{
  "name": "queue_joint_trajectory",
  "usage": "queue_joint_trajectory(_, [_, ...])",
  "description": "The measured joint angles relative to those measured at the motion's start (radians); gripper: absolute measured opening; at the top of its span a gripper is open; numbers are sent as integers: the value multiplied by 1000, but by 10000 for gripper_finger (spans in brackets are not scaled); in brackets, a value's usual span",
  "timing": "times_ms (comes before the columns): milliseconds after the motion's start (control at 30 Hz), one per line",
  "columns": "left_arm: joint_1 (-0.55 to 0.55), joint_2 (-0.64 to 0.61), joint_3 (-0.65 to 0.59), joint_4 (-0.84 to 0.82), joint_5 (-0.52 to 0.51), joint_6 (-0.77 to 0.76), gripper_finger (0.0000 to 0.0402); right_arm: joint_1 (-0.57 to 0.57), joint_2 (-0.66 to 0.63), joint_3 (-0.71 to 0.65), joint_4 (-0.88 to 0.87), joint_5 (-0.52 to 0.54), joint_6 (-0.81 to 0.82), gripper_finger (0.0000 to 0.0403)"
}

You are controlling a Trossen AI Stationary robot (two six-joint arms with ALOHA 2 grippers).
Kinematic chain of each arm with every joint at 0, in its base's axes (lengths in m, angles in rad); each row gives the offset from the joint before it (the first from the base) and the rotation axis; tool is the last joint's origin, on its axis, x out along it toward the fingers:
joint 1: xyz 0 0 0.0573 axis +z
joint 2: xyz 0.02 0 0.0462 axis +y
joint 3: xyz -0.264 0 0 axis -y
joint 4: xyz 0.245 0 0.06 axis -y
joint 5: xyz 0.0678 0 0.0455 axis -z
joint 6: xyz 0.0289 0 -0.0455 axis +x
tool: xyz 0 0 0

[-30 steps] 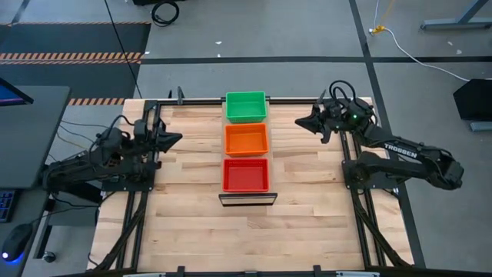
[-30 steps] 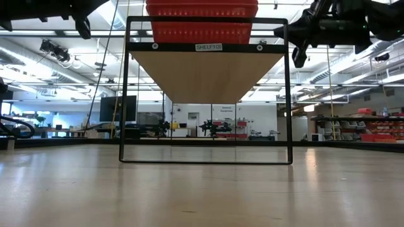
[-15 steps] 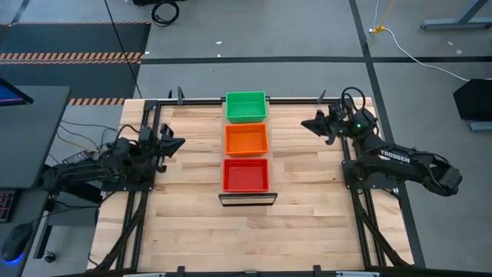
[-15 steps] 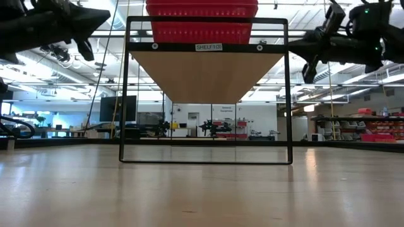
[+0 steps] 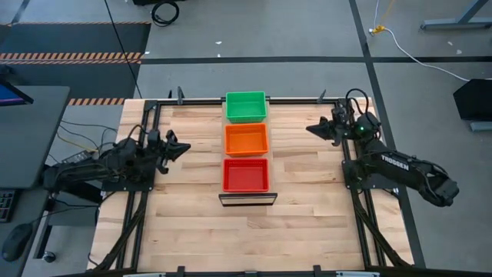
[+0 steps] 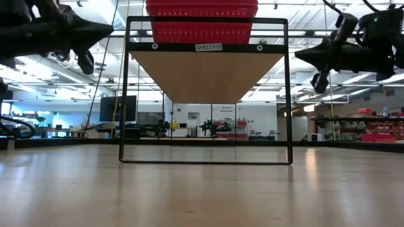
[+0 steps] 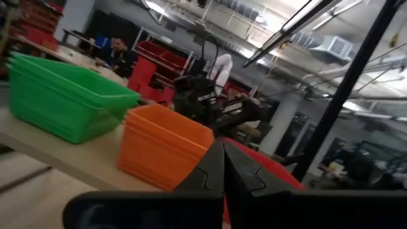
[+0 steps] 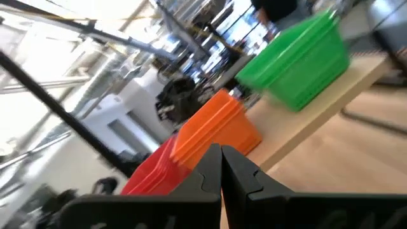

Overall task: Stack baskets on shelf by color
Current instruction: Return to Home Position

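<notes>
— Where on the shelf (image 5: 247, 199)?
— Lined up in one row along it, mid-worktop: green stack (image 5: 246, 107) at the 12 o'clock end, orange stack (image 5: 246, 139) in the middle, red stack (image 5: 246, 175) at the 6 o'clock end, by the dark front edge.
— Pose?
— Upright, open side up, nested squarely, each just beside the next.

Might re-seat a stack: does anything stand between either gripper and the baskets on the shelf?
Nothing visible does. The left gripper and right gripper, both shut, flank the shelf; only bare tabletop lies between them and the green stack, orange stack and red stack.
</notes>
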Motion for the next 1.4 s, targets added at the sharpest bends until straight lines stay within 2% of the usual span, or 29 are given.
queue_joint_trajectory(100, [-29, 0, 0, 4, -11, -22, 0, 25, -15, -16, -1, -42, 25, 2])
queue_joint_trajectory(167, [-60, 1, 0, -21, -58, -18, 0, 46, -21, -26, -33, -58, 17, 2])
queue_joint_trajectory(333, [-171, 3, 0, -132, -223, 14, 0, 121, -24, -32, -300, -32, -128, 2])
queue_joint_trajectory(467, [-297, 3, 0, -153, -370, 36, 0, 222, -24, -32, -410, 100, -244, 2])
queue_joint_trajectory(667, [-488, 3, 0, -194, -624, 51, 0, 416, -24, -32, -409, 287, -311, 2])
queue_joint_trajectory(767, [-559, 3, 0, -199, -715, 127, 0, 513, -24, -31, -410, 378, -327, 2])
queue_joint_trajectory(933, [-618, 3, 0, -172, -754, 269, 0, 637, -24, 31, -469, 570, -398, 2])
queue_joint_trajectory(1100, [-623, 3, 0, -196, -788, 293, 0, 734, -8, 184, -743, 744, -564, 2])
queue_joint_trajectory(1167, [-623, 3, 0, -234, -796, 315, 0, 757, 3, 196, -776, 772, -600, 2])
queue_joint_trajectory(1300, [-623, 3, -1, -295, -795, 292, 0, 787, 10, 146, -735, 801, -591, 2])
queue_joint_trajectory(1400, [-624, 3, -20, -283, -795, 296, 0, 806, 7, 56, -533, 839, -562, 2])
